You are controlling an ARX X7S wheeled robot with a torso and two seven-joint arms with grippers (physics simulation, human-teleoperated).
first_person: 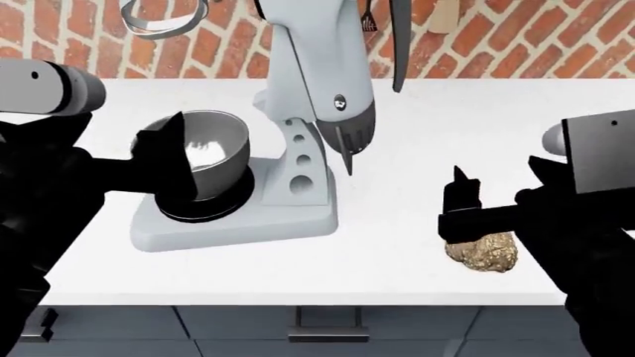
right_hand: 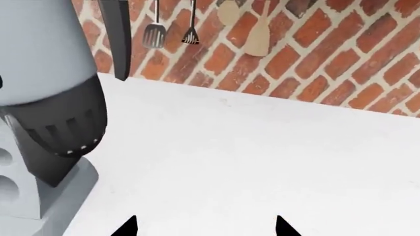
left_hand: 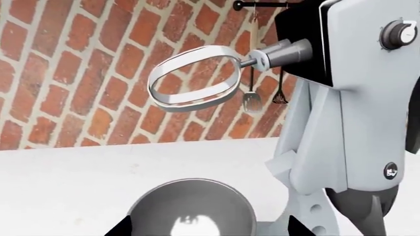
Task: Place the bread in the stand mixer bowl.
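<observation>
Head view puts my left claw [first_person: 163, 167] at the near-left rim of the stand mixer bowl [first_person: 213, 145], its black fingers spread wide and gripping nothing. That bowl sits on the light grey stand mixer [first_person: 297, 141], whose head is tilted up with the silver ring beater [first_person: 159, 18] raised above. My right claw [first_person: 465, 208] hangs over the white worktop [first_person: 417, 119] on the right, fingers parted and empty. I see the bread [first_person: 483, 251] lying on the worktop just below and beside that claw, near the front edge, well apart from the bowl; whether a finger touches it I cannot tell. My left wrist camera looks down into the bowl [left_hand: 190, 211], with the beater [left_hand: 194, 78] against the brick wall [left_hand: 78, 64].
</observation>
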